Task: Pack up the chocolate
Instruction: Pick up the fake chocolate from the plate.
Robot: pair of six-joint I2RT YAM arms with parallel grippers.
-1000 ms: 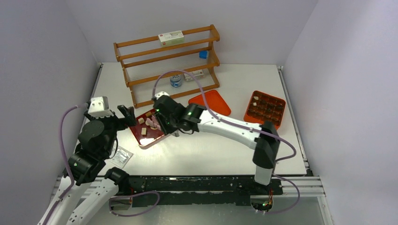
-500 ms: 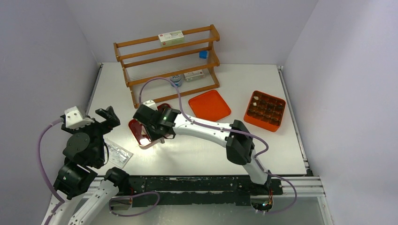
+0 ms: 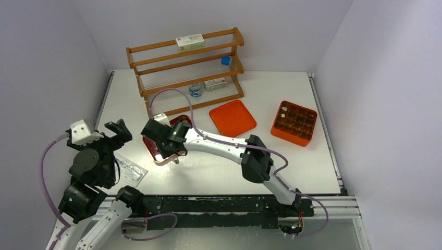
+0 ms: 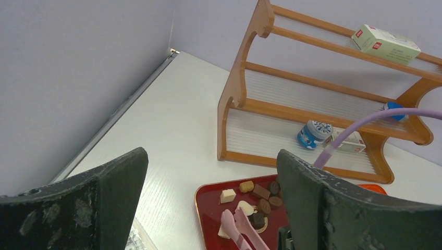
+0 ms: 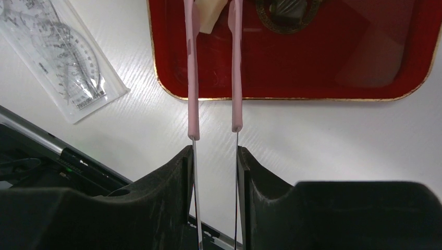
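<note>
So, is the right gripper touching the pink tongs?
Touching. The right wrist view shows the pink tongs squeezed between the right gripper and its two inner faces.

Walls: Plain pale-lilac panels closed the booth in on the left, at the back and on the right.
Table: A white, matte tabletop with a fine ribbed grain filled the space between the three walls.
Table edges: Thin metal strips ran along the sides where the top met the walls.
Near edge: A black rail spanned the front of the table, on an aluminium frame.
Furniture: A three-tier wooden rack with clear ribbed shelves stood toward the back wall, set slightly askew.
Light: Bright, even overhead light fell on the table, leaving soft shadows and a small glare patch near the front left.
</note>
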